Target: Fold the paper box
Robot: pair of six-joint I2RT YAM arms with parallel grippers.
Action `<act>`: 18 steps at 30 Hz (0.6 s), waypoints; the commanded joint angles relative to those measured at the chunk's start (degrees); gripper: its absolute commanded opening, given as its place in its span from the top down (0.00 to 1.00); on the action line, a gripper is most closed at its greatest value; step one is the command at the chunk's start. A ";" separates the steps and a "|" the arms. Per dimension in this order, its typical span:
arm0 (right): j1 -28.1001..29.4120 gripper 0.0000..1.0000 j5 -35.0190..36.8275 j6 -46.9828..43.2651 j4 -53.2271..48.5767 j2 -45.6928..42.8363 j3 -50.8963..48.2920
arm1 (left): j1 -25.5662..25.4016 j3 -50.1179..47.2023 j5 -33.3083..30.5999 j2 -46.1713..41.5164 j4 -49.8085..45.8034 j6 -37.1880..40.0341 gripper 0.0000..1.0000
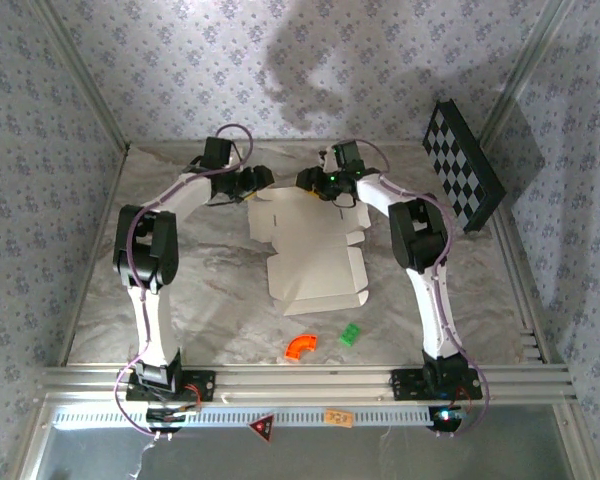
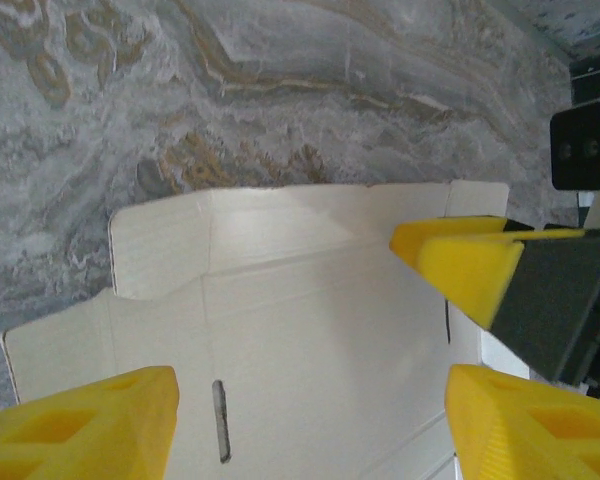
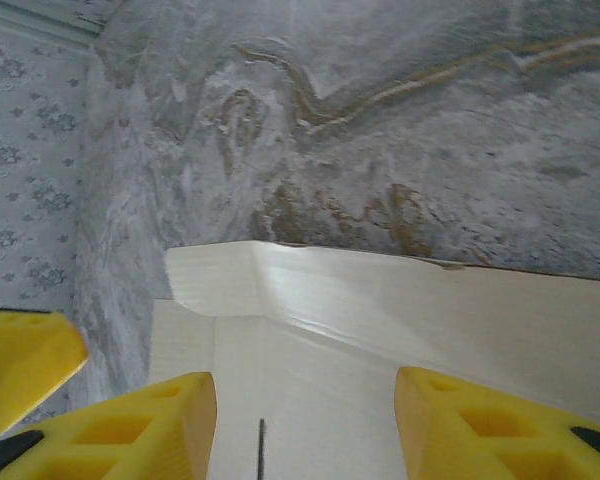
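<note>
The paper box (image 1: pixel 310 250) lies as a flat off-white die-cut sheet in the middle of the marbled table. Both grippers hang over its far edge, tips facing each other. My left gripper (image 1: pixel 260 181) is open; in the left wrist view its yellow fingertips (image 2: pixel 90 425) straddle the sheet (image 2: pixel 310 300) with nothing between them. A yellow finger of the right gripper (image 2: pixel 460 260) pokes in from the right. My right gripper (image 1: pixel 309 180) is open too, its jaws spread over the sheet's far flap (image 3: pixel 380 300), which shows a crease.
A black-and-white checkered board (image 1: pixel 463 165) leans at the back right. An orange curved piece (image 1: pixel 302 346) and a small green piece (image 1: pixel 350 335) lie near the front. Patterned walls close in on three sides; an aluminium rail (image 1: pixel 300 380) runs along the near edge.
</note>
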 commanded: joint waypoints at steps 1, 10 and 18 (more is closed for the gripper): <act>0.14 0.48 2.49 1.57 -0.74 1.81 -0.79 | -0.29 -1.37 1.63 -2.12 0.01 -0.04 0.29; 2.60 0.48 7.19 0.99 -0.02 -1.50 -10.96 | -0.83 -6.51 1.91 -5.29 1.58 0.37 0.28; 3.21 0.48 9.11 2.11 3.66 -6.63 -22.10 | -2.19 -8.48 0.48 -6.83 2.90 -0.88 0.29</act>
